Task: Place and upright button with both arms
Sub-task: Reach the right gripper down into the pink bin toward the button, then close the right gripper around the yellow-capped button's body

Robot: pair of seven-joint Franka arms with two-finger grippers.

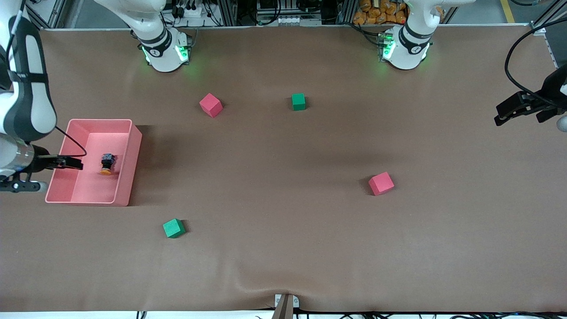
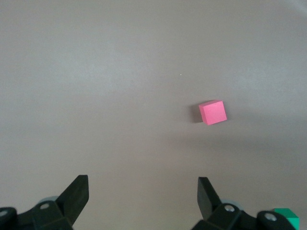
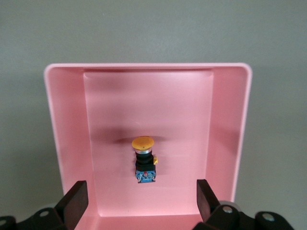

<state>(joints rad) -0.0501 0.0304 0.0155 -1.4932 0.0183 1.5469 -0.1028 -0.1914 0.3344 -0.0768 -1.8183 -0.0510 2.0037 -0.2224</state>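
Note:
The button (image 1: 106, 164) lies on its side on the floor of a pink bin (image 1: 126, 164) at the right arm's end of the table, its orange cap turned toward the front camera. In the right wrist view the button (image 3: 144, 163) shows its orange cap, black body and bluish end. My right gripper (image 1: 74, 162) hangs open over the bin's edge, apart from the button; the right gripper (image 3: 141, 196) has nothing between its fingers. At the left arm's end of the table my left gripper (image 1: 516, 114) hangs open and empty over bare table. The left gripper (image 2: 143, 191) looks down on the table.
Two red cubes (image 1: 211, 105) (image 1: 381, 183) and two green cubes (image 1: 298, 101) (image 1: 173, 228) lie scattered on the brown table. A red cube (image 2: 213, 112) and a green cube's corner (image 2: 287, 215) show in the left wrist view. The pink bin's wall (image 3: 225, 120) surrounds the button.

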